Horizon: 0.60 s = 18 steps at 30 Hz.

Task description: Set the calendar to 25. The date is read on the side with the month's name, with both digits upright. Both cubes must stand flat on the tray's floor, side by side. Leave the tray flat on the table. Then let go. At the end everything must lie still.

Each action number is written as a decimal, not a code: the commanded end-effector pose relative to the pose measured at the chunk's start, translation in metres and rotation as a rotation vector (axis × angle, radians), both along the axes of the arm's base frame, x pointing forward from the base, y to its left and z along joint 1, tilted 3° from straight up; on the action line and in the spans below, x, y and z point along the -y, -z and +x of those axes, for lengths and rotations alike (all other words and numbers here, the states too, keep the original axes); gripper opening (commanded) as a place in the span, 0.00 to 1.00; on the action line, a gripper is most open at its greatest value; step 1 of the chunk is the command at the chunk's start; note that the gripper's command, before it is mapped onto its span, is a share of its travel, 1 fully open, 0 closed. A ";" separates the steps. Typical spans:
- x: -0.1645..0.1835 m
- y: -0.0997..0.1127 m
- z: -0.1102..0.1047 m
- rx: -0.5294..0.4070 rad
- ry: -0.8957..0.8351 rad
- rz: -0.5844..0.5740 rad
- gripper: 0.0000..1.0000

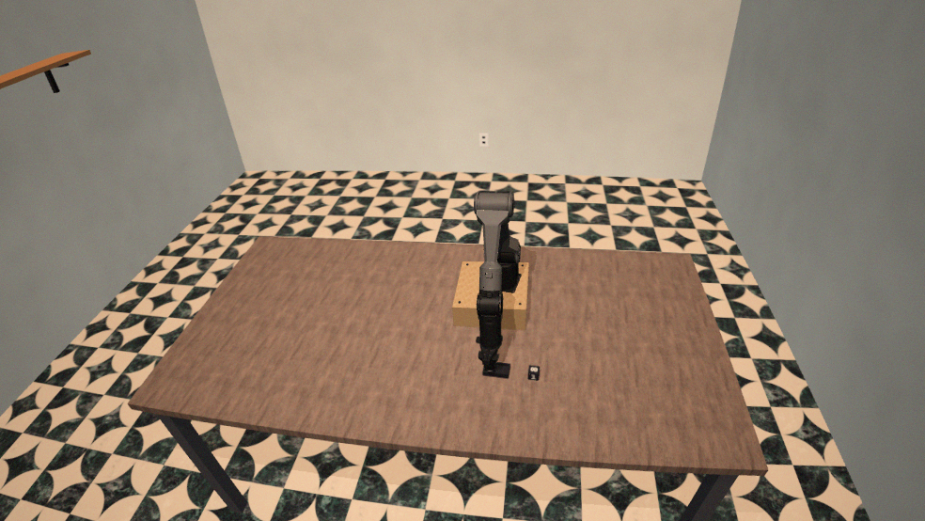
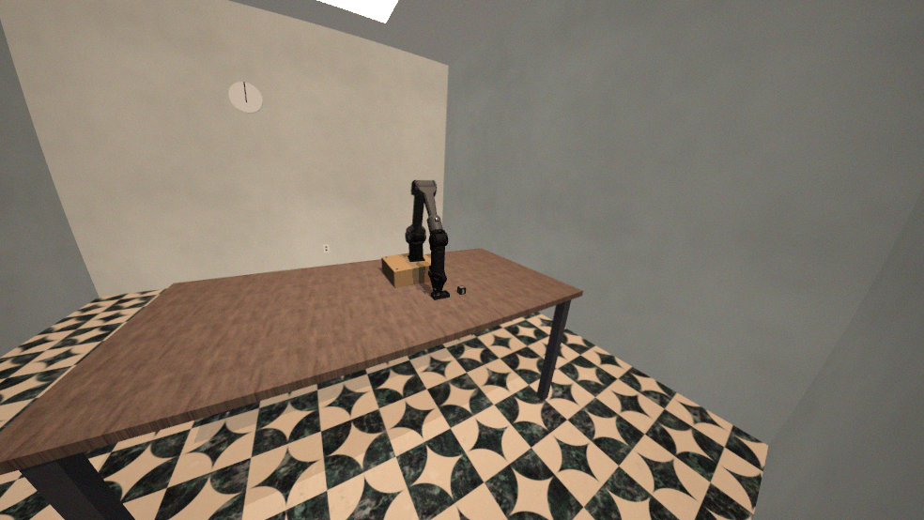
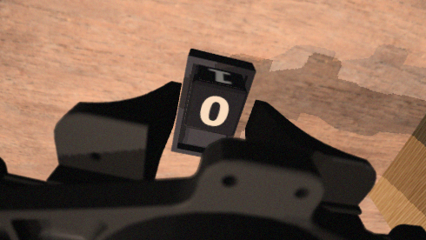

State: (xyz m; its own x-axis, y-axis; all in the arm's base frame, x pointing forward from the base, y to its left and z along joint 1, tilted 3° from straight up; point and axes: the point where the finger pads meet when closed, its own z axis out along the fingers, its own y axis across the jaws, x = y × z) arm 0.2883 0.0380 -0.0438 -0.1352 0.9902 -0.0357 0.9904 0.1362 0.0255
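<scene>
The dark tray [image 1: 503, 371] [image 2: 441, 296] [image 3: 222, 60] lies on the table under the gripper. One black cube [image 3: 214, 110] is in the tray, a white 0 on the face toward the wrist camera and part of a white mark on an adjoining side. Part of the tray is hidden by the gripper body; the month's name cannot be read. A second black cube [image 1: 533, 372] [image 2: 461, 290] with white digits stands on the table, right of the tray; its digits are too small to read surely. My gripper [image 3: 215, 106] is open, its fingers either side of the tray and cube, with gaps visible.
The wooden table [image 1: 349, 310] [image 2: 290, 323] carries everything. The arm's light wooden base block [image 1: 469, 294] [image 2: 400, 274] stands behind the tray, and its corner [image 3: 404, 183] shows at the right edge of the wrist view.
</scene>
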 end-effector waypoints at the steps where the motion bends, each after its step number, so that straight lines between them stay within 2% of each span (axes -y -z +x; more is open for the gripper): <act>1: 0.000 0.004 0.000 0.000 0.001 -0.001 0.60; 9: 0.001 0.014 0.001 0.000 0.001 0.000 0.60; 18: 0.001 0.014 0.001 0.001 0.001 0.000 0.60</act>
State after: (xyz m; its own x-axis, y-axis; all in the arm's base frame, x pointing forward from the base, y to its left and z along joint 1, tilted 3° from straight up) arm 0.2895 0.0377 -0.0576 -0.1352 0.9902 -0.0355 0.9903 0.1362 0.0273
